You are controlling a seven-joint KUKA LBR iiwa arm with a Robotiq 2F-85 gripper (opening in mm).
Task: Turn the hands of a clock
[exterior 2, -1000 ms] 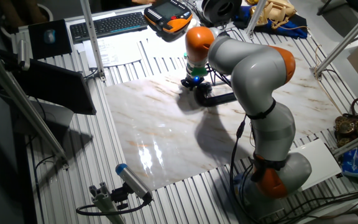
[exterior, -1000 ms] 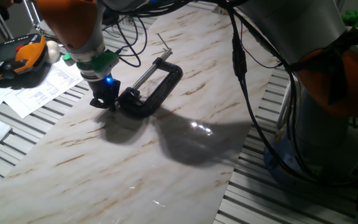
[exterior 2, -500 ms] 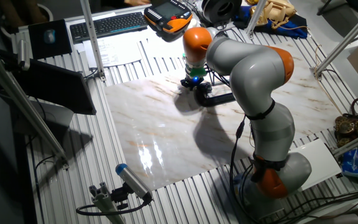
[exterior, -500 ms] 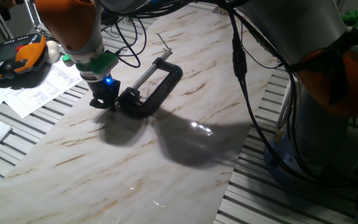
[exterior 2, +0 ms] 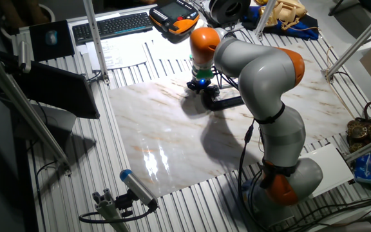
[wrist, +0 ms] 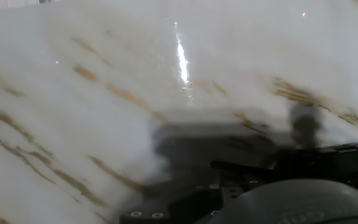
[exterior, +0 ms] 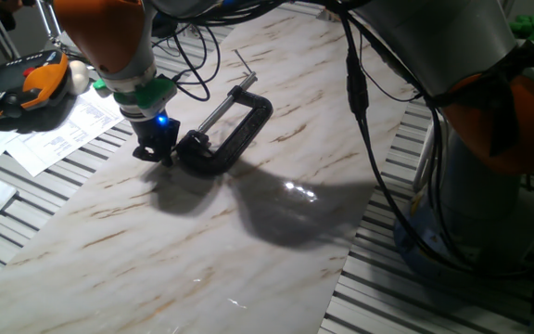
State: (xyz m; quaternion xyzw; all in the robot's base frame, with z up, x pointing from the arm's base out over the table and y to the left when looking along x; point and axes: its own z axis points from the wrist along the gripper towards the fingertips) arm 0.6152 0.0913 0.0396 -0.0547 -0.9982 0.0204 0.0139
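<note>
The clock is a black C-clamp (exterior: pixel 258 113) lying flat on the marble board, with its silver threaded rod (exterior: pixel 219 109) pointing to the far side. The hands are a thin dark cross-pin (exterior: pixel 243 62) at the far end of the rod. My gripper (exterior: pixel 154 154) is low over the board, just left of the clamp's near end and far from the pin. Its black fingers look closed together with nothing between them. The other fixed view shows the clamp (exterior 2: pixel 227 102) and gripper (exterior 2: pixel 197 88) side by side. The hand view shows only blurred marble and dark gripper parts.
The marble board (exterior: pixel 248 241) lies on a slatted metal table. An orange-and-black handheld unit (exterior: pixel 26 88) and papers (exterior: pixel 63 134) lie to the left. Cables (exterior: pixel 193 46) hang behind the clamp. A keyboard (exterior 2: pixel 111 24) sits at the far edge. My arm's base (exterior 2: pixel 288 174) stands at the right.
</note>
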